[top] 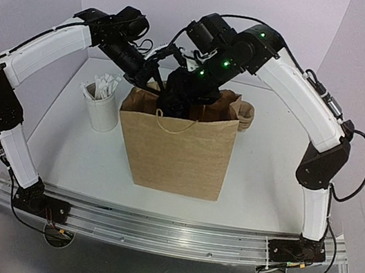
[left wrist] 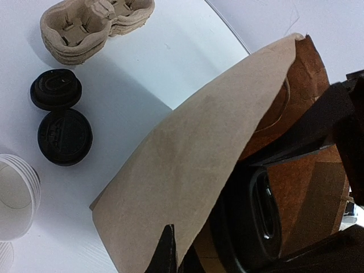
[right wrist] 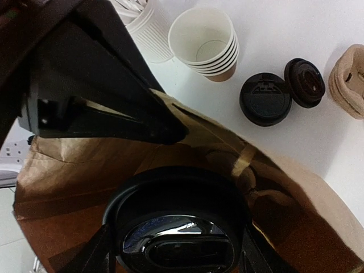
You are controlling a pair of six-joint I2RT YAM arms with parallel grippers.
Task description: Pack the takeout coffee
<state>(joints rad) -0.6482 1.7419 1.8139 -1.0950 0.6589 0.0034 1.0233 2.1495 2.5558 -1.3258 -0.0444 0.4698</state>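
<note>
Down inside the upright brown paper bag [top: 173, 149] at mid-table is the takeout coffee [right wrist: 176, 222], only its round black plastic lid showing. The right gripper [right wrist: 173, 263] has its fingers closed against the cup's two sides. At the bag's back-left rim the left gripper [top: 153, 79] pinches the paper wall. Behind the bag, two loose black lids [right wrist: 264, 99] lie beside stacked lidless cups [right wrist: 207, 42].

Deep in the paper bag [top: 172, 156], the coffee cup [right wrist: 176, 227] shows only its black lid; its body is hidden, its near rim cut off.
</note>
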